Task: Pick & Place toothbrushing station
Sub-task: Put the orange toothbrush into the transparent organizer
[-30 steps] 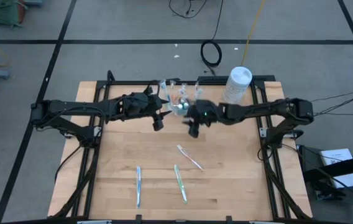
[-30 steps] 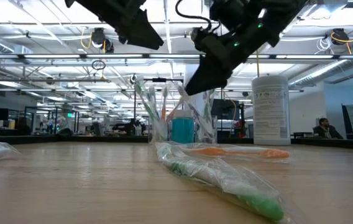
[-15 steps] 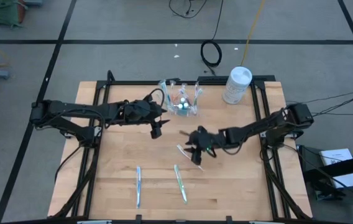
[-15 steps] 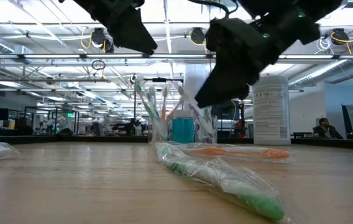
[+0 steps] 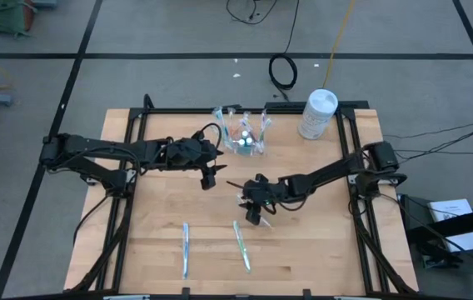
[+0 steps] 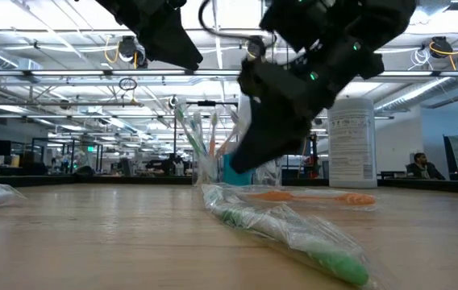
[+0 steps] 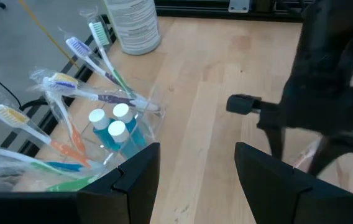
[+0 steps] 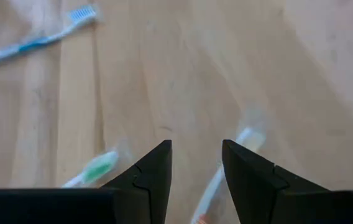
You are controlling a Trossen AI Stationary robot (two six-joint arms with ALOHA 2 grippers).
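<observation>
Around the wooden desk [image 5: 303, 242], grey floor [image 5: 178, 83] marked with dark lines is seen, a coiled black cable [image 5: 283, 72] lying behind it, while ceiling lights [image 6: 124, 50] and distant workstations are shown beyond.

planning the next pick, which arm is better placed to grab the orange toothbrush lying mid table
Right. The right gripper hangs over the orange toothbrush, its open fingers straddling it in the right wrist view. The left gripper waits beside the clear cup, farther away.
</observation>
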